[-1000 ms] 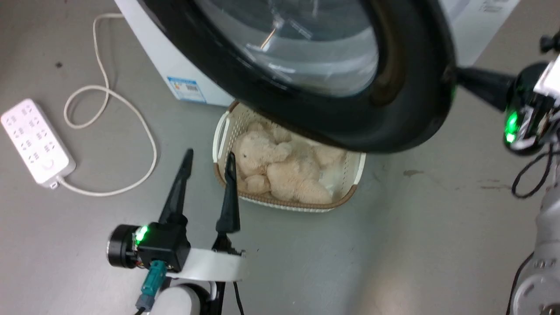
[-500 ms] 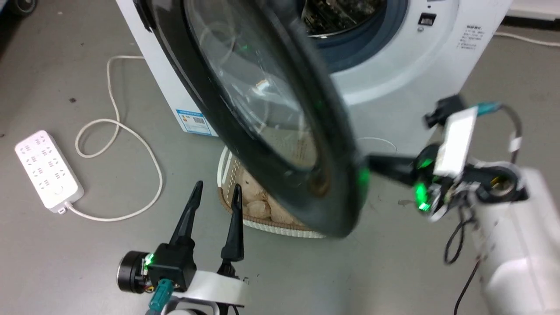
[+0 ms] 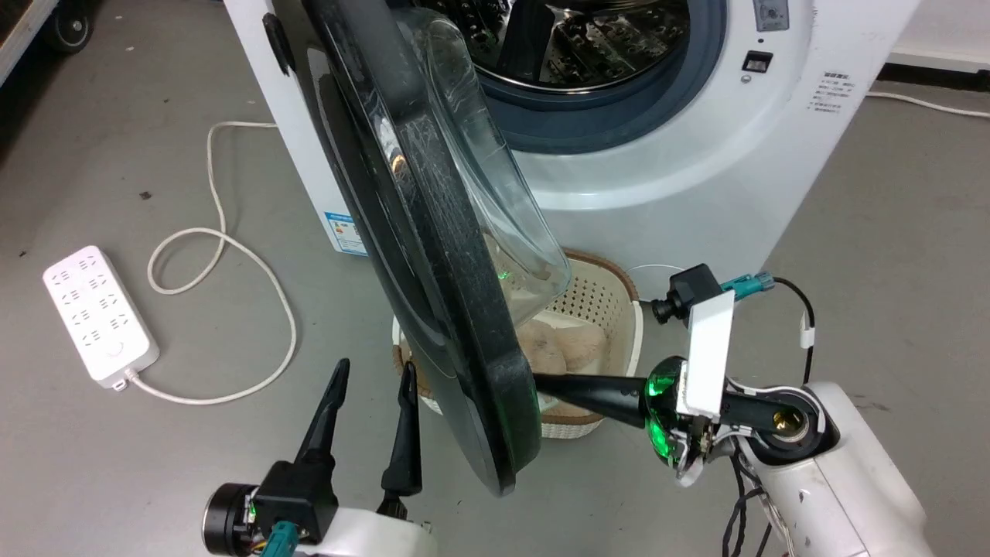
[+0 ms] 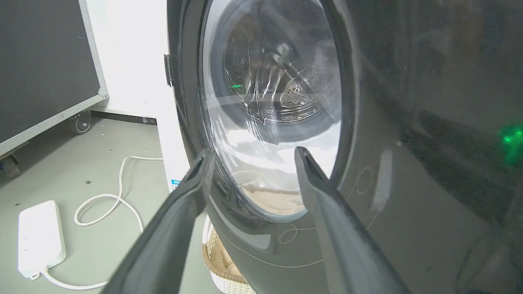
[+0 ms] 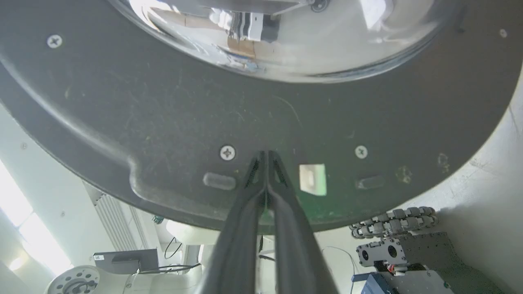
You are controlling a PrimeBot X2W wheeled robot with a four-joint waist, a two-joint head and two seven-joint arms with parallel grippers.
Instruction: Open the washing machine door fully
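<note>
The right gripper (image 5: 266, 153), dark fingers pressed together, touches the inner face of the round glossy black washing machine door (image 3: 441, 271), which stands edge-on at the left of the white boxy washing machine (image 3: 681, 178). The left gripper (image 3: 373, 365) is spread and empty nearby.

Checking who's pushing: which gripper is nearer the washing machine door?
Right. The right gripper, shut, has its tips against the inner face of the washing machine door; the left gripper, open, sits off its outer face.

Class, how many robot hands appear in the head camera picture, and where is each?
2. The left hand is at lower left, open, beside the outer face of the washing machine door. The right hand, shut, points at the door's lower inner rim.
</note>
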